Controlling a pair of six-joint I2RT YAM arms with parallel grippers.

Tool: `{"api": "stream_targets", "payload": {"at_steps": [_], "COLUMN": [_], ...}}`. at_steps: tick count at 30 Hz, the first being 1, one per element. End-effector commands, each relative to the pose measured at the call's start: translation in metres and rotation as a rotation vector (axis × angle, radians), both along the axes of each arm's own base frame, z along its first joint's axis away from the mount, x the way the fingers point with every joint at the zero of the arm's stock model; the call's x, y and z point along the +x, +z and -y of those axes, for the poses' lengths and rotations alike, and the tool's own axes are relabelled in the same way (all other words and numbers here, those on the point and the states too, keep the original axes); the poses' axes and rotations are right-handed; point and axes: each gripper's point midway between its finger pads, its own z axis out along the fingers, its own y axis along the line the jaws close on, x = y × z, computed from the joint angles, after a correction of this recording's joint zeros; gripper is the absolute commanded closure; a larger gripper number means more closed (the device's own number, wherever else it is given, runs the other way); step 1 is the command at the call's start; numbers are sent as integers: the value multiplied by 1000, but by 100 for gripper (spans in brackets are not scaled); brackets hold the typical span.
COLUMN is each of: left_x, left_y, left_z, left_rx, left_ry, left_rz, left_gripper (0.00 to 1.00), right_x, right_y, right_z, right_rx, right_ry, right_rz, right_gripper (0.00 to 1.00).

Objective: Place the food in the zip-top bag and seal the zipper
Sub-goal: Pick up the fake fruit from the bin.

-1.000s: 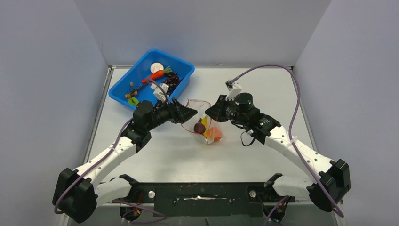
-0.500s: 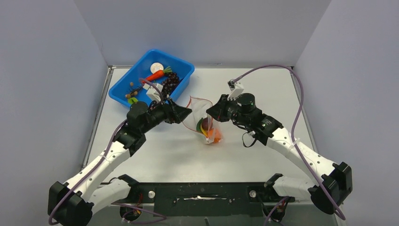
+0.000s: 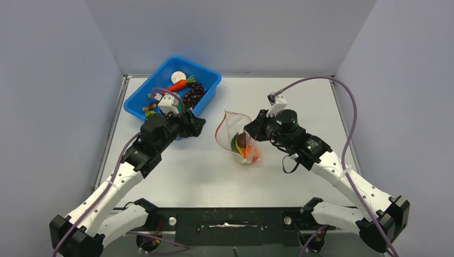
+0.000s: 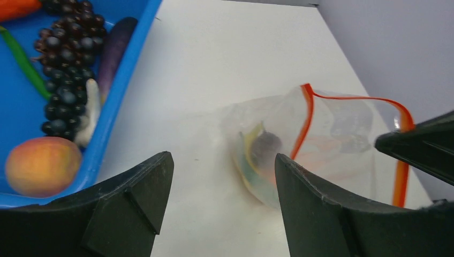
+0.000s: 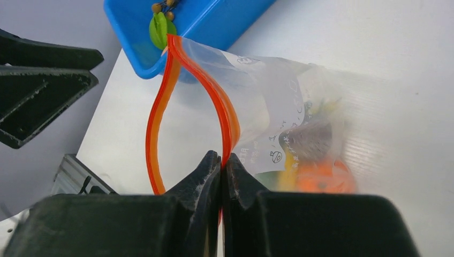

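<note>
One second has taken the left tool (image 3: 194,123), jaws spread and empty, back from the zip-top bag (image 3: 235,128) toward the blue bin (image 3: 210,84); likely another pickup follows. The right tool (image 5: 221,156) stays pinched on the zipper (image 5: 151,134), holding the mouth agape on the desk (image 3: 300,101). The food (image 3: 245,147) inside blurs through plastic; grapes (image 4: 64,59) and carrot (image 3: 179,84) remain binned.

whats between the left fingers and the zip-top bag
Only bare table between left fingers and zip-top bag, seen in the left wrist view.
</note>
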Motion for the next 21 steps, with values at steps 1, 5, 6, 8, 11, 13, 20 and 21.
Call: {"api": "stream_targets", "payload": {"at_steps": [1,5,6,8,11,13,20,21], "left_x": [26,49,57,72,98,116,180,188], "left_y": [24,19,20,13,-4,-11,-29,-33], "left_z": [-29,-44,-48,-58,-74,-83,-99,-100], "left_rx": [164,248,256,269,250,226,201,192], "left_ry": [131,178,193,221,252,273,292,287], "left_rz": [103,81,73,35,-20,-45,-119,-130], "left_gripper": [31,29,29,29,30,32,34,35], "right_x": [6,7,7,7,9,11,21,22], "right_y": [40,34,30,24,21,19,14,14], "right_z": [18,20,19,16,13,11,7,7], "right_rx": [5,-11,-15,-19,-15,-13,-38,-39], "right_ry": [-65,-68,-61,-45,-38,-37,-27,-29], "right_rz": [125,124,119,106,102,104,82,81], "right_gripper": [100,100,100,100,100,100,100,100]}}
